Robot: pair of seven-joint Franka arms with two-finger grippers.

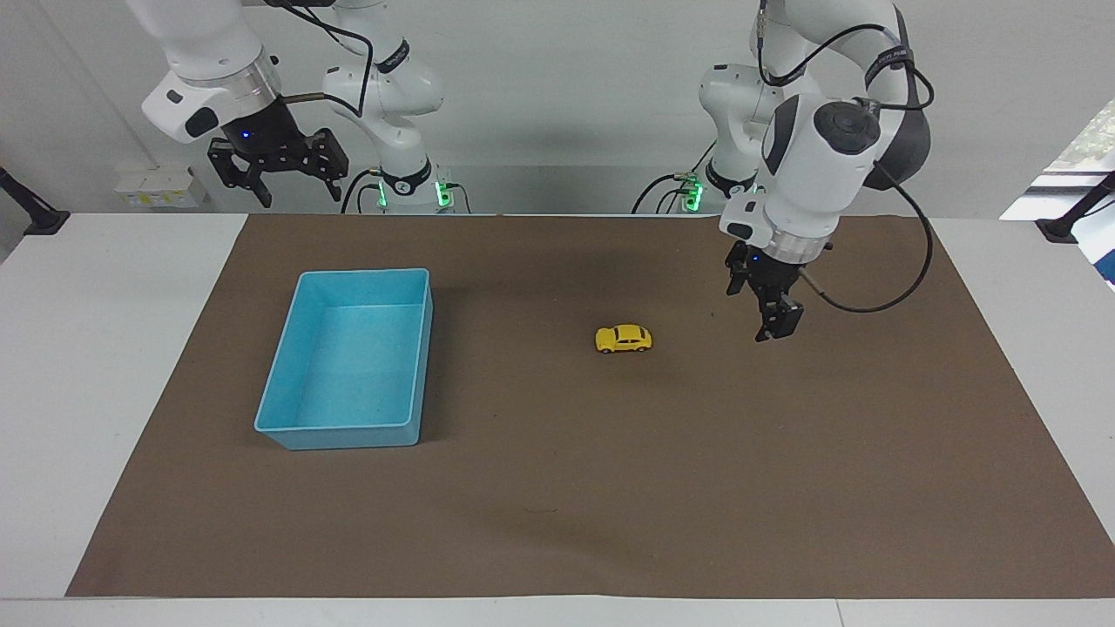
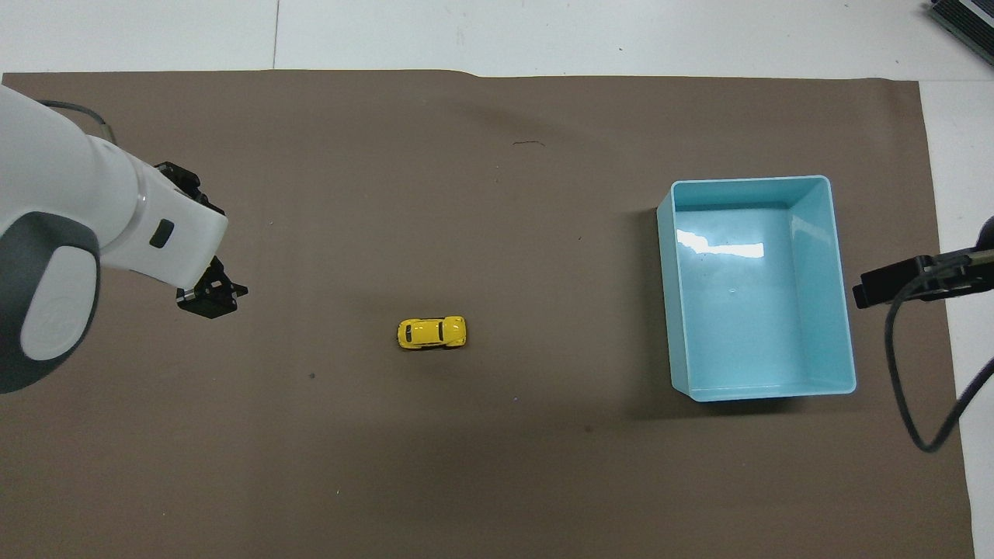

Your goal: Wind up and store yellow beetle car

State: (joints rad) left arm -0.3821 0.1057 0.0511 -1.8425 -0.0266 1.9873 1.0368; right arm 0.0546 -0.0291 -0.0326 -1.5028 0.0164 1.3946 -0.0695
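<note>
Yellow beetle car [image 1: 624,339] lengthwise along table, nose unclear | both arms' fingers released, empty

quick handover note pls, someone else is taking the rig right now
Left hand: open, empty, in the air over the brown mat, beside the yellow beetle car toward the left arm's end of the table, not touching it.
Right hand: open, empty, raised at the blue bin's end of the table; this arm waits.
Car: on its wheels on the mat, mid-table, untouched.
Bin: empty, toward the right arm's end.
Done: nothing yet; the car is neither gripped nor stored.
Left: grip the car, wind it up, put it in the bin.
</note>
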